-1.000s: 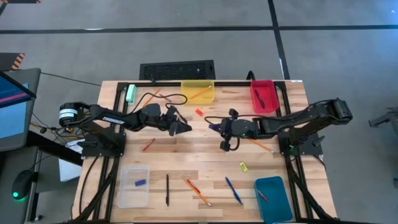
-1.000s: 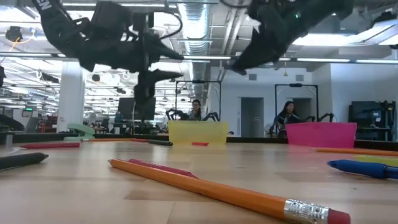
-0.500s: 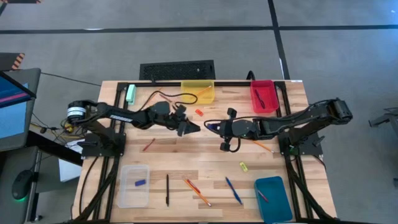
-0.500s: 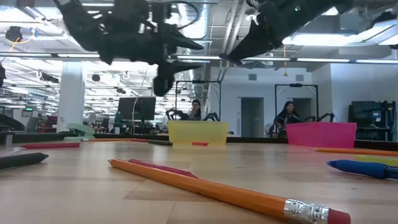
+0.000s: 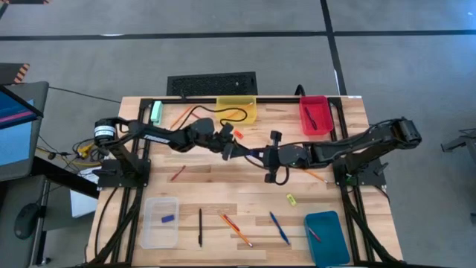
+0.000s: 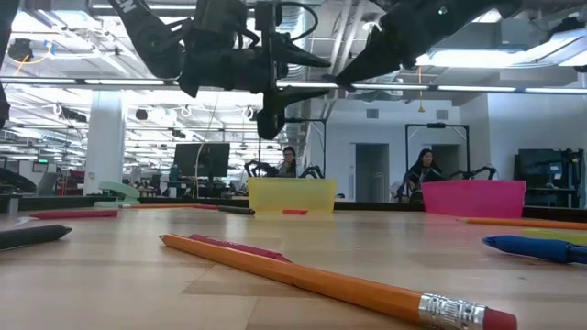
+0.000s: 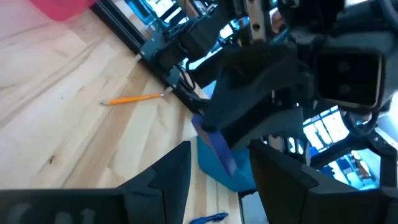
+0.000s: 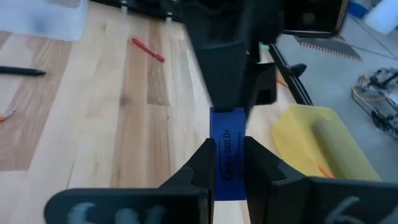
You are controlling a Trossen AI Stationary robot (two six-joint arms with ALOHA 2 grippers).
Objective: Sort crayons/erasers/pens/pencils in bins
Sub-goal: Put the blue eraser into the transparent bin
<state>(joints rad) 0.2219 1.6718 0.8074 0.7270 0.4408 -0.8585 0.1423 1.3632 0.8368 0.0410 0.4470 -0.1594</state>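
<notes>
While both arms meet above the middle of the wooden table (image 5: 223, 186), the right gripper (image 8: 229, 163) is clamped on a blue eraser (image 8: 227, 152), a flat block with printed lettering that sticks out past its fingertips. The left gripper (image 7: 221, 163) faces it with its fingers spread apart, one on each side of the eraser's free end; whether they touch it cannot be told. In the high view the two grippers come together in the air just in front of the yellow bin (image 5: 236, 109), which stands at the table's far edge with an orange pencil lying in it.

At the far right corner the red bin (image 5: 314, 114) holds a dark pen. Near the front right corner the teal-blue bin (image 5: 326, 237) holds a thin red stick, and near the front left corner the clear bin (image 5: 161, 222) holds a small blue eraser (image 5: 168, 219).

Loose things lie on the tabletop: a red crayon (image 5: 177, 173) left of centre, a small red-orange eraser (image 5: 238, 135) beside the yellow bin, a yellow eraser (image 5: 291, 199) right of centre, a black pen (image 5: 199, 227), an orange pencil (image 5: 236, 230) and a blue pen (image 5: 279, 228) along the front. A pale-green block (image 5: 156, 112) sits at the far left. Two people sit in the room beyond the table.
</notes>
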